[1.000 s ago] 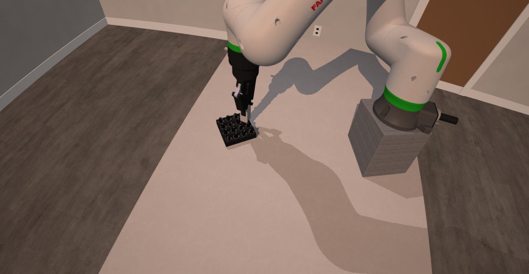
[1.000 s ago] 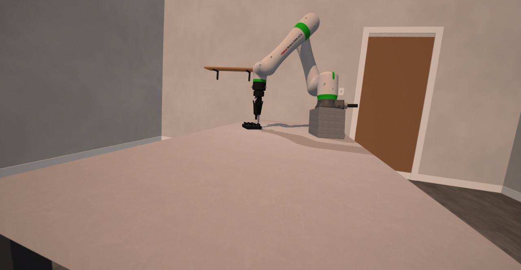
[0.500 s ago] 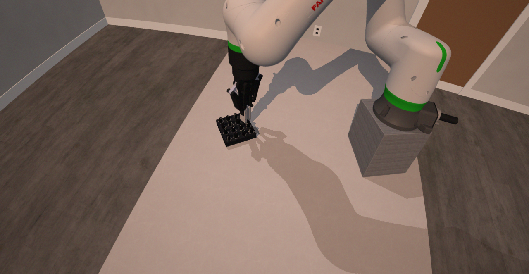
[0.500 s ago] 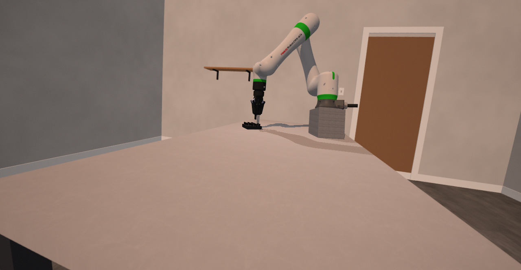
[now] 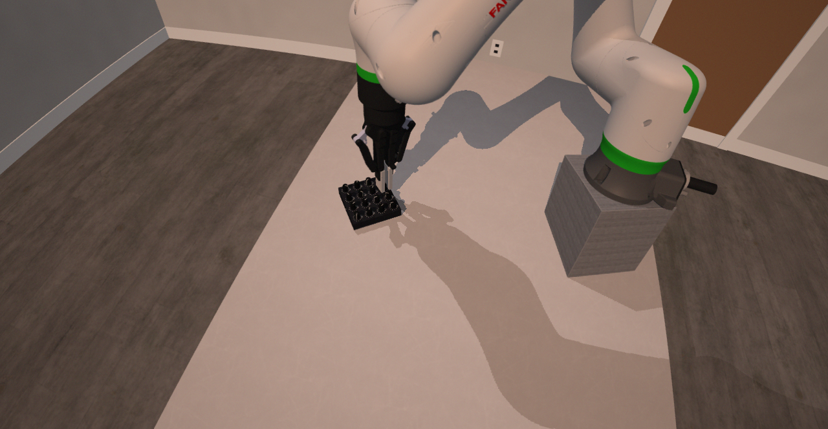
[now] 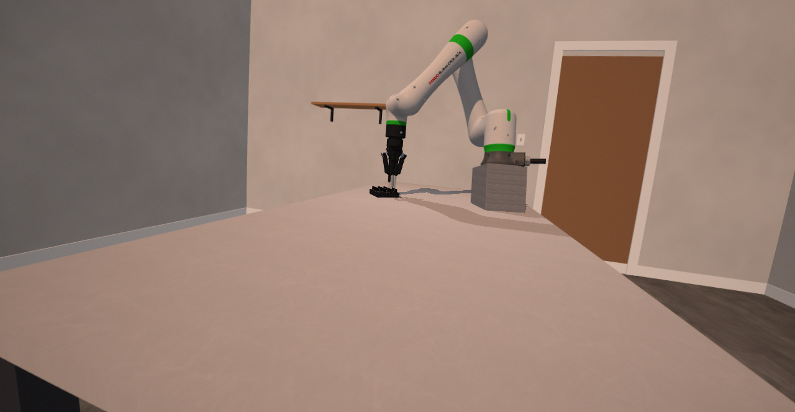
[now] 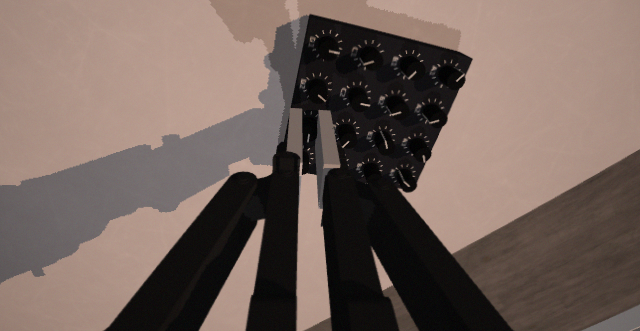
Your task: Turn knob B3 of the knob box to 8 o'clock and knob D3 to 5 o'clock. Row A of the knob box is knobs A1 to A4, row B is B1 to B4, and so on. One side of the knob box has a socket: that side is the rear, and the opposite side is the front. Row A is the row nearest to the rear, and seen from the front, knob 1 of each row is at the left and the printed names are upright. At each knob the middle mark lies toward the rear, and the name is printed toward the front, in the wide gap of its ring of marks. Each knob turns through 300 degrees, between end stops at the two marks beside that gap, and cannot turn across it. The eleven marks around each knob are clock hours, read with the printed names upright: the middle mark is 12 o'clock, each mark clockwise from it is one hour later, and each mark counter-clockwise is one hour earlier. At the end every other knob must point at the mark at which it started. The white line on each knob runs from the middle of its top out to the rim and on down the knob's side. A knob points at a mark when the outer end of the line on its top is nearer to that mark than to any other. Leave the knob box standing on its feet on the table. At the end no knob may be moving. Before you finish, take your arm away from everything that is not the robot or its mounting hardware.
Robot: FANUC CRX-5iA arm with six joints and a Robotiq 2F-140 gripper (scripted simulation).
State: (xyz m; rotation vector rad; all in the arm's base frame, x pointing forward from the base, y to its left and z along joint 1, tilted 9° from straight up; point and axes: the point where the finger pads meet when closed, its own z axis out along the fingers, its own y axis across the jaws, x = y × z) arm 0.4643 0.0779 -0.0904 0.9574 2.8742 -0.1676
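Observation:
The black knob box stands on the table near the robot base and carries a four by four grid of knobs with white lines. My gripper points straight down over the box edge nearest the arm. Its fingers are shut on knob D3, which shows only as a dark strip between them. Knob B3 stands free two rows away, its white line plain to see. The knob just beyond D3 in the same row is mostly hidden behind my fingers.
The grey pedestal of the arm stands on the table to the right of the box. The table edge and dark wood floor lie close by. A wall shelf hangs behind the arm.

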